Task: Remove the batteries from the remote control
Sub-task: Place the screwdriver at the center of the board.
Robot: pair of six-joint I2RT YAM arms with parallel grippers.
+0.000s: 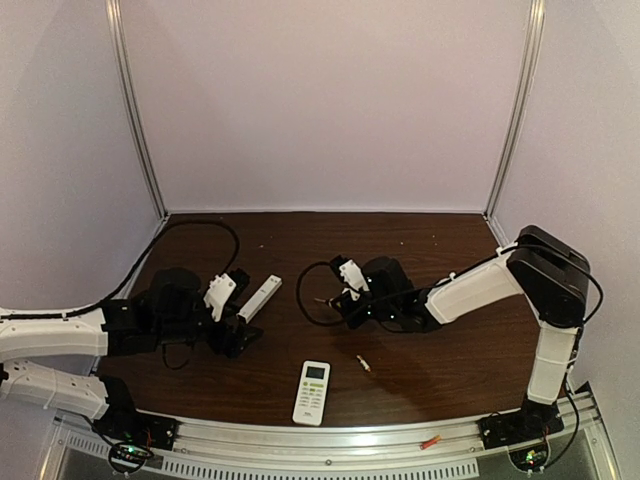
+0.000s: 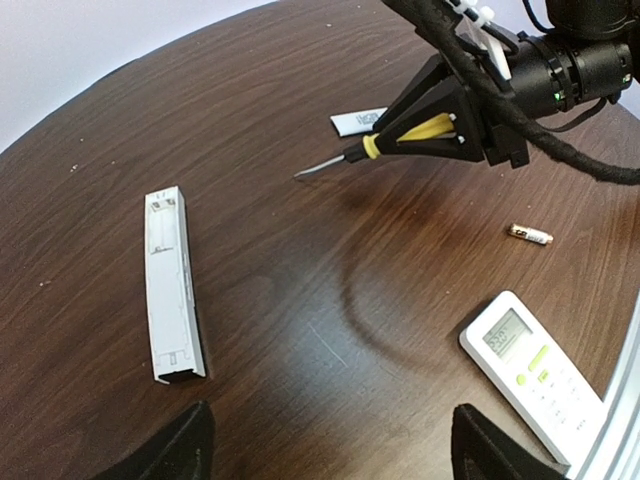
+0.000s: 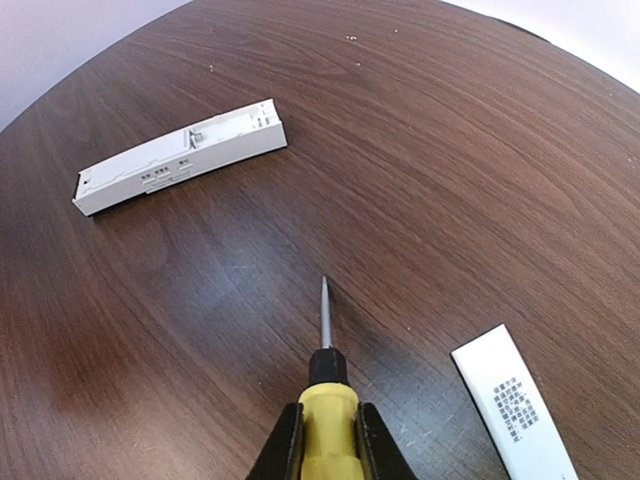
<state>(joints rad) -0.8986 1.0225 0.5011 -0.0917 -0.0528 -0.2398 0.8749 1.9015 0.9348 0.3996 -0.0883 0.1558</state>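
Though labelled, battery (image 2: 528, 234) print illegible.

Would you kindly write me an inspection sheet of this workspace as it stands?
Surface: dark wooden table, a few pale specks.
Job's things: long white remote lies back up, compartment uncovered; one battery lies loose.
Clutter: second remote, display up; white cover.
Grippers: left gripper open, empty; right gripper shut on screwdriver.
Cables: black cable runs along the right arm.
Surroundings: pale walls; metal rail at the near edge.
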